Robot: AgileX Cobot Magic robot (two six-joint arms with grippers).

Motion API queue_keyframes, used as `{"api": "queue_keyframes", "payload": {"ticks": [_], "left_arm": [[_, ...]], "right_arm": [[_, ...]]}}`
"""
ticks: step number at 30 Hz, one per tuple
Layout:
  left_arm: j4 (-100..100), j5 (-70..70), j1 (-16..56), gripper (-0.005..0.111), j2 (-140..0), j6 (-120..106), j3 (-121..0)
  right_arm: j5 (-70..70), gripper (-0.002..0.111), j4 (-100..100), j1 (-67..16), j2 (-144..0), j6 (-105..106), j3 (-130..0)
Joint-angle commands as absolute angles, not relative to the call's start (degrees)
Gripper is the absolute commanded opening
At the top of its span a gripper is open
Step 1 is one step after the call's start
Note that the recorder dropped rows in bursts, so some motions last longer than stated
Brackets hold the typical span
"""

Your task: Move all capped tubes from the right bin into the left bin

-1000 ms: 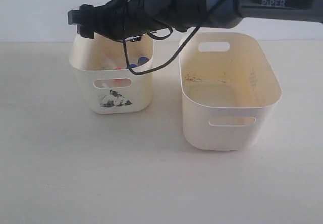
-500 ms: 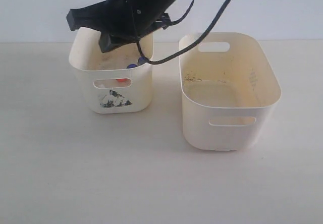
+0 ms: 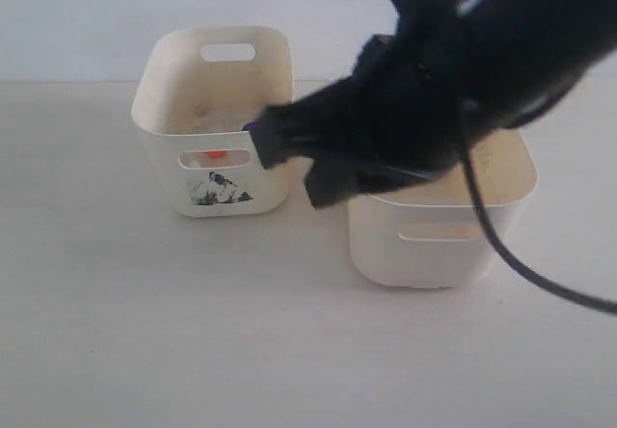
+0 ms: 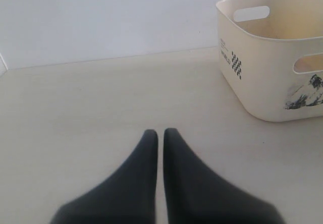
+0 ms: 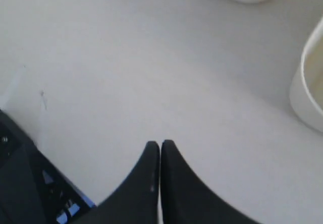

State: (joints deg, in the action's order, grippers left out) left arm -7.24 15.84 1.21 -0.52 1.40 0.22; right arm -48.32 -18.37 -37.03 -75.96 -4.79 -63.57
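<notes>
Tubes (image 3: 217,155) lie in the left bin (image 3: 162,163). Only an orange-red cap behind the front slot and a bit of blue by the wall nearest the arm (image 3: 453,81) can be made out, and how many tubes there are cannot be told. The left gripper (image 4: 160,132) hangs over the table (image 4: 101,98) beside that bin, its fingers nearly together with a thin slit between them and nothing held. The right gripper (image 5: 160,144) is closed tip to tip on nothing above the table near both bins, and its blurred arm covers much of the right bin (image 3: 434,250).
</notes>
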Motion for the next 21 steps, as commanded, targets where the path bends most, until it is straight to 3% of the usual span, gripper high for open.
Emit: {"api": "queue_keyframes", "payload": {"ticks": [1,21], "left_arm": [[-6.9,15.0,1.1,0.004,-0.4,2.1,0.0],[-6.9,15.0,1.1,0.004,-0.4,2.1,0.0]], "right_arm": [[-53.1,0.000,-18.3,-37.2,-69.1,-5.7,-58.5],[-55.3,0.000,-16.9,-37.2,-63.8,-2.4,-58.3]]}}
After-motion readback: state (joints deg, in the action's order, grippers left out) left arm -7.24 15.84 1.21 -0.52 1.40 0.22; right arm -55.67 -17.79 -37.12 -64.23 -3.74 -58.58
